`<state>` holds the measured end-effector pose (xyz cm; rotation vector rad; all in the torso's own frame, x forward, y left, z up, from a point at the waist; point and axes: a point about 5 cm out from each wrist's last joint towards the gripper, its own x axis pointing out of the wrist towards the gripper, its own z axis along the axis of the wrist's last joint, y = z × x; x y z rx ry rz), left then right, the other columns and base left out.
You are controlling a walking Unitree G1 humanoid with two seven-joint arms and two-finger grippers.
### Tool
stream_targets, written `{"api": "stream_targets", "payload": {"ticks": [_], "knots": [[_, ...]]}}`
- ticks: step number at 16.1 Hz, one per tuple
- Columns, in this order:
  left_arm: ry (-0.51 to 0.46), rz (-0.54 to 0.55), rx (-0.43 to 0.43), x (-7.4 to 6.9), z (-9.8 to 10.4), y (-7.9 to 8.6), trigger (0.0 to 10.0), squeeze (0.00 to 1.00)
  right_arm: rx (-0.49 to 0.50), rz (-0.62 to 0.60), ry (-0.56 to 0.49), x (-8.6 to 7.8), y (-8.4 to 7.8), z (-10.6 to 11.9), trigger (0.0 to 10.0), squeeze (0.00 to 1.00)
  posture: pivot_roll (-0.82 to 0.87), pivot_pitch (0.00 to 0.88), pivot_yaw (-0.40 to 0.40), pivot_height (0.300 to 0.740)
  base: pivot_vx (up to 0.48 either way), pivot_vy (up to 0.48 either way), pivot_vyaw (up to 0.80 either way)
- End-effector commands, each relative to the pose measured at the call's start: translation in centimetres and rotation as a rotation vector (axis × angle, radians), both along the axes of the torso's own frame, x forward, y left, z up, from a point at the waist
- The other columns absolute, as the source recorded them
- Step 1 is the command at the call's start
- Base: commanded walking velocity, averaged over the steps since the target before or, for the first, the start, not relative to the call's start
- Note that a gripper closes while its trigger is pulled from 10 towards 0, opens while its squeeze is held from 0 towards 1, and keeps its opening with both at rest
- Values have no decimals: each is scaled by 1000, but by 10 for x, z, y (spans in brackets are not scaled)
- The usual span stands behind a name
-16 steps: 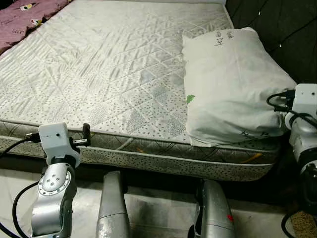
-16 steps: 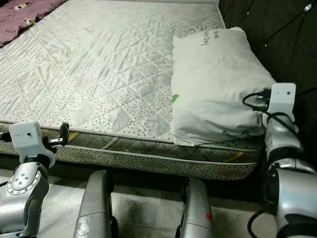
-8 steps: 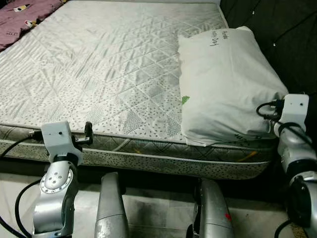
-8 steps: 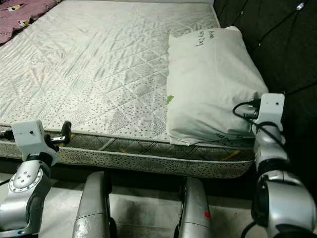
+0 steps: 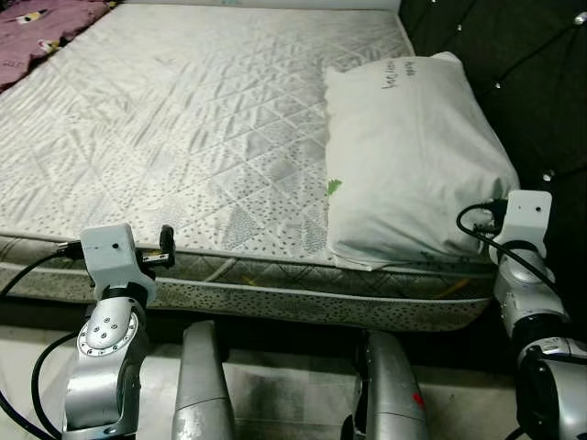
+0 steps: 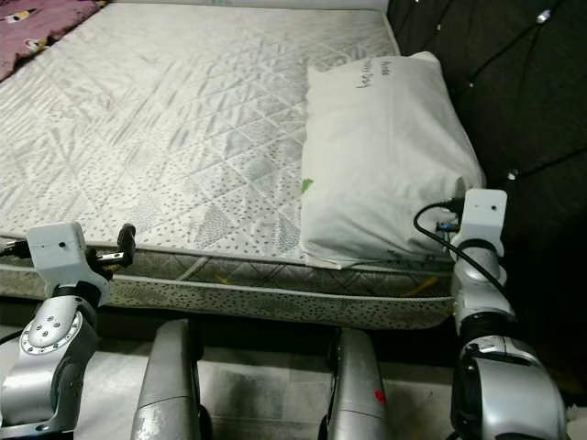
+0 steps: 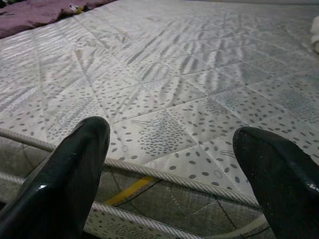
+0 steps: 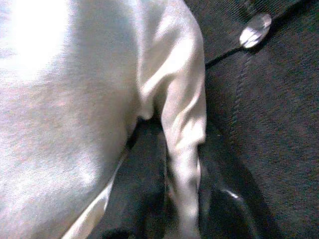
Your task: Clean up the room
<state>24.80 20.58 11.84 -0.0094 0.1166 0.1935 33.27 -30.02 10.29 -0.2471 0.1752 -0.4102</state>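
I'm looking down at a bare white quilted mattress with a grey dotted diamond pattern (image 5: 202, 119), which takes up most of the scene, its near edge running across in front of me. Dark tufted fabric headboard with shiny buttons (image 5: 523, 73) stands along the right side. A crumpled purple patterned blanket (image 5: 41, 23) sits at the far left corner of the mattress. A white rectangular pillow with dark handwriting-style print and a small green mark (image 5: 413, 156) lies on the right part of the mattress, against the headboard, its near end at the mattress edge.

My right gripper (image 8: 182, 199) is at the pillow's near right corner, between pillow and headboard; in the right wrist view its 2 black fingers (image 8: 224, 209) are pinched narrow on a fold of the pillow fabric.

My left gripper (image 7: 174, 164) is held just at the near edge of the mattress on the left, well apart from the pillow, its 2 black fingers (image 7: 75, 174) spread wide, holding nothing.
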Motion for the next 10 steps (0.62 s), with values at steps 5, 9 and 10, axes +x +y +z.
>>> {"api": "stream_targets", "payload": {"ticks": [5,9,10], "knots": [[-6,3,9,-1,0,0,10000,0,-41,20,-99,15,18,23,10000,1000,4,0,-16,511,0,0,0],[-3,-10,12,0,-1,-2,10000,0,-92,18,-226,24,34,48,10000,1000,5,0,-13,511,0,0,0],[-3,-11,14,0,-1,-2,10000,0,-100,30,-235,24,36,51,10000,1000,2,0,-10,511,0,0,0]]}}
